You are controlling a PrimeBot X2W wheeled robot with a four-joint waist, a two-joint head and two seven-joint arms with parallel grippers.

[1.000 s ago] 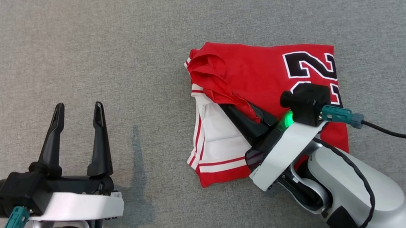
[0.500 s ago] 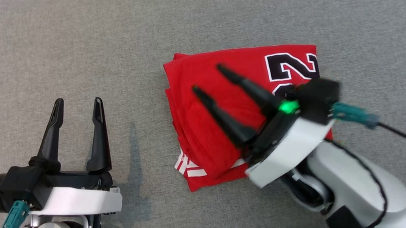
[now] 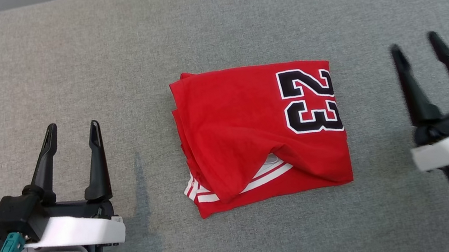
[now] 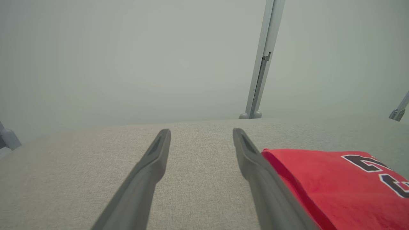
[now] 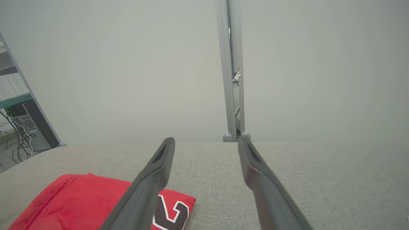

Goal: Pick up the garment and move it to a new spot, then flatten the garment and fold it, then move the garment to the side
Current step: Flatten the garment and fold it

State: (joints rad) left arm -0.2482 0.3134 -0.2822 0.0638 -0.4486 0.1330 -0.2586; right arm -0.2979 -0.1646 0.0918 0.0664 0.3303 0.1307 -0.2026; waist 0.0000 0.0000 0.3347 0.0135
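1. Plainly, on our left the left gripper [image 3: 71, 125] hangs over bare table [image 3: 206, 19], fingers apart, holding nothing, well clear of the garment [image 3: 243, 127].
2. Between our arms the garment lies folded into a rough rectangle, its 23 [image 3: 309, 100] facing up near the right edge; at the front a flap [image 3: 228, 187] lifts and white striped trim [image 3: 262, 176] peeks out.
3. On our right the right gripper [image 3: 414, 42] stands apart from the garment too, fingers spread, empty.
4. We judge the fold done, so the step in hand is the last: moving the garment to the side.
5. That calls for a gripper to come in low at an edge and pinch every layer together, so the stack travels without opening; the loose front flap is the weak spot.
6. The table is covered in flat grey woven fabric, likely grippy enough that sliding would drag the bottom layer.
7. Beyond its far edge we see a pale wall [image 4: 127, 64], a grey post [image 4: 262, 57], and, at the left of the right wrist view, a shelf [image 5: 12, 99] with a computer [image 5: 27, 123] and cables [image 5: 16, 143].
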